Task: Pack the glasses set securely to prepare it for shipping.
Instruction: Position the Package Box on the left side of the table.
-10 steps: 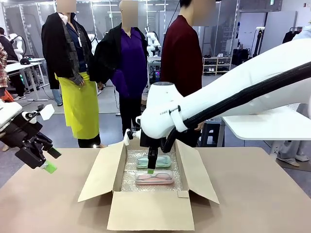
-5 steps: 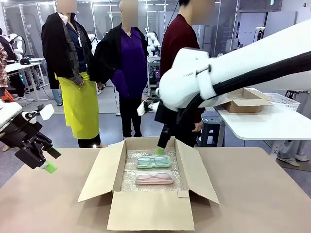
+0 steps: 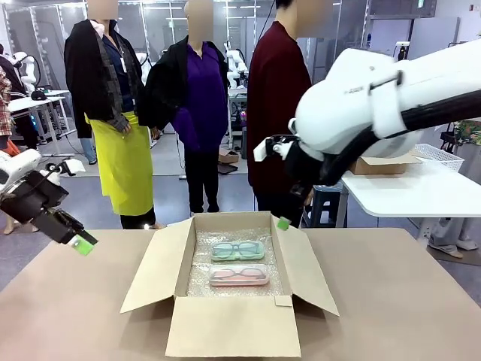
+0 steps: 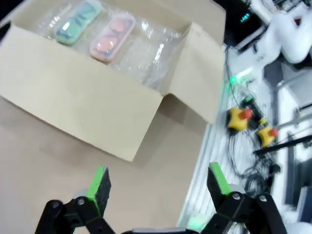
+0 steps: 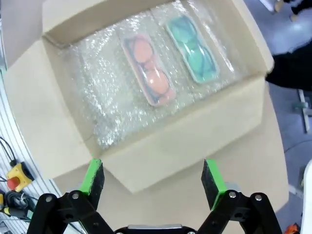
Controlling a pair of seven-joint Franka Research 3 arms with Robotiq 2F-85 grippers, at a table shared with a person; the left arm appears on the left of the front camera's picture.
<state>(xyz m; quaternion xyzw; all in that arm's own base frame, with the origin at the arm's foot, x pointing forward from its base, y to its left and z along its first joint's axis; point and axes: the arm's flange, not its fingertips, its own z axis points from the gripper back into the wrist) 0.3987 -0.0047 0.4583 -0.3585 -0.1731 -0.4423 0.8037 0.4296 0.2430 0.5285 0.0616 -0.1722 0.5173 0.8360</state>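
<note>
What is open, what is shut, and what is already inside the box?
cardboard box: open, flaps folded out, lined with bubble wrap.
mint-green case: lying flat in the box.
pink case: lying flat in the box, beside it.
left end effector: open, empty.
right end effector: open, empty.

No lettering, label, brand or number can be read in any of the views. A small dark marking on the white casing of the right arm (image 3: pixel 352 89), above the far right of the table, is too small to make out.
</note>
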